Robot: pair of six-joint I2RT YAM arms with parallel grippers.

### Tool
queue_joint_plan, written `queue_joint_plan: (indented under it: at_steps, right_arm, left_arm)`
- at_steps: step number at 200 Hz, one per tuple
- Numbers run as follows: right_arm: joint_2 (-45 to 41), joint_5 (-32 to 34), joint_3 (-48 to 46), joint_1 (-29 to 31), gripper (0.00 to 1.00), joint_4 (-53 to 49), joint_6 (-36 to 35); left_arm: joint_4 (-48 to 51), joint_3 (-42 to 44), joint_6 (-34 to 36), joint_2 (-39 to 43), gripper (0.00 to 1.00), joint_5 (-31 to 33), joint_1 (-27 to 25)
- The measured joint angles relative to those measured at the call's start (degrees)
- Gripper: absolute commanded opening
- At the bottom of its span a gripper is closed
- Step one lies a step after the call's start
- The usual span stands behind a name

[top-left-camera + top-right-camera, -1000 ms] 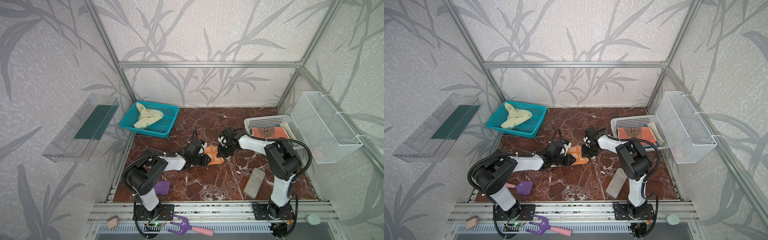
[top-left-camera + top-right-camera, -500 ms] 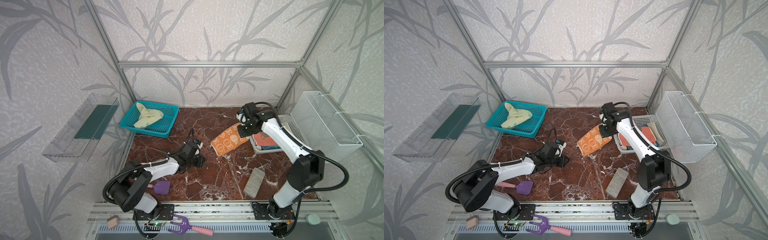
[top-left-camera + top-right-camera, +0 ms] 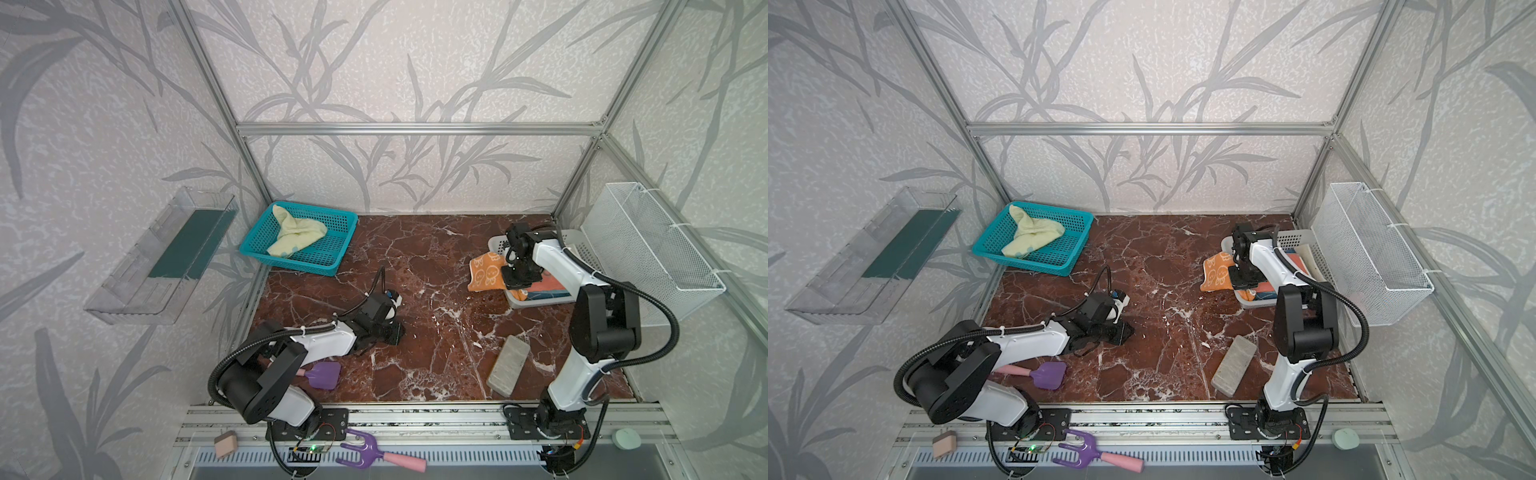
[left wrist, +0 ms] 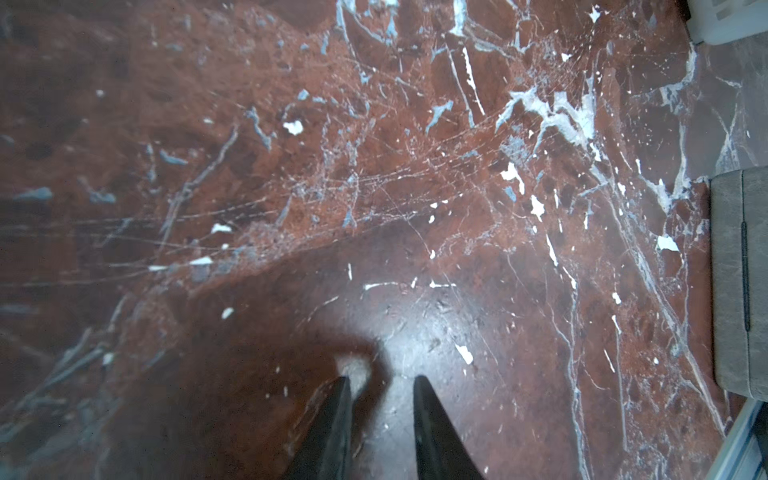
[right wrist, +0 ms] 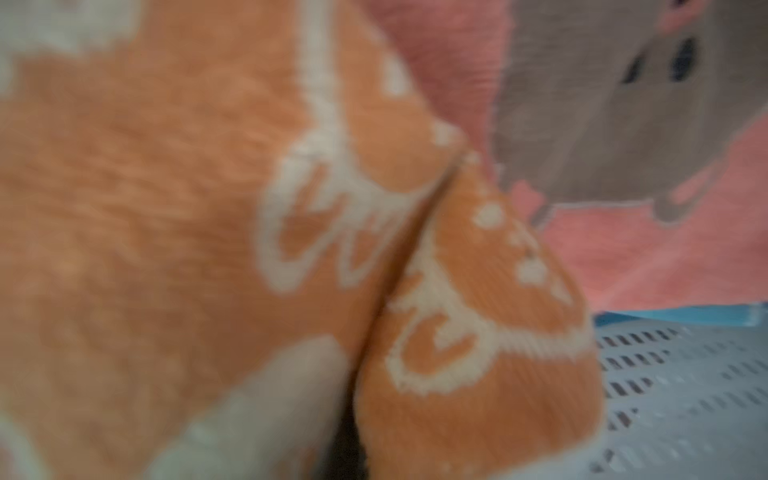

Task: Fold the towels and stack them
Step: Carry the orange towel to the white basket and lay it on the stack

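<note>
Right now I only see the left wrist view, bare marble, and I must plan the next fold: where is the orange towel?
Observer: The right gripper is shut on the orange towel, at the edge of the grey tray.
Operator: Anything in that tray?
Observer: A salmon towel lies flat in it.
Operator: Any towel unfolded?
Observer: A pale yellow towel lies crumpled in the teal basket.

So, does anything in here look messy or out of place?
Yes. The orange towel, pinched by the right gripper, hangs half over the edge of the tray rather than lying flat on the salmon towel inside. The yellow towel lies crumpled, unfolded, in the basket.
</note>
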State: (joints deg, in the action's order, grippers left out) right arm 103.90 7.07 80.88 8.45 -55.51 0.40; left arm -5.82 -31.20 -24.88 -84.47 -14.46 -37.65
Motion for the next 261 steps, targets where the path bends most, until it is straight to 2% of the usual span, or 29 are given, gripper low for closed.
queue_joint_plan:
  at_steps: [28, 62, 93, 146, 193, 218, 261]
  right_arm:
    - [0.70, -3.61, 1.09, 5.64, 0.00, 1.36, 1.77]
    - [5.42, -5.66, 7.06, 12.09, 0.00, 1.44, 3.08]
    - [7.10, -5.44, 12.02, 14.01, 0.00, -0.70, 3.08]
    - [3.13, -3.48, 18.36, 11.80, 0.00, -6.62, 0.94]
    - [-0.70, -1.57, 23.19, 8.22, 0.00, -10.88, -0.74]
    - [-2.19, -1.29, 20.92, 4.72, 0.00, -11.10, -1.14]
    - [-4.22, -2.08, 9.70, -1.86, 0.00, -6.93, -1.29]
  left_arm:
    - [0.11, 1.42, -0.52, 1.49, 0.28, 0.70, 0.00]
    - [0.28, 1.51, -0.68, 1.81, 0.28, 1.27, 0.00]
    - [0.35, 2.10, -0.76, 2.32, 0.28, 1.64, 0.00]
    - [-0.26, 2.40, -0.70, 2.32, 0.28, 2.10, 0.00]
    - [-0.52, -1.38, -0.15, -1.79, 0.28, 0.74, 0.00]
    - [-0.39, -2.97, -0.15, -3.52, 0.28, -0.26, 0.00]
    - [-0.70, -3.19, -0.15, -3.98, 0.28, -0.94, 0.07]
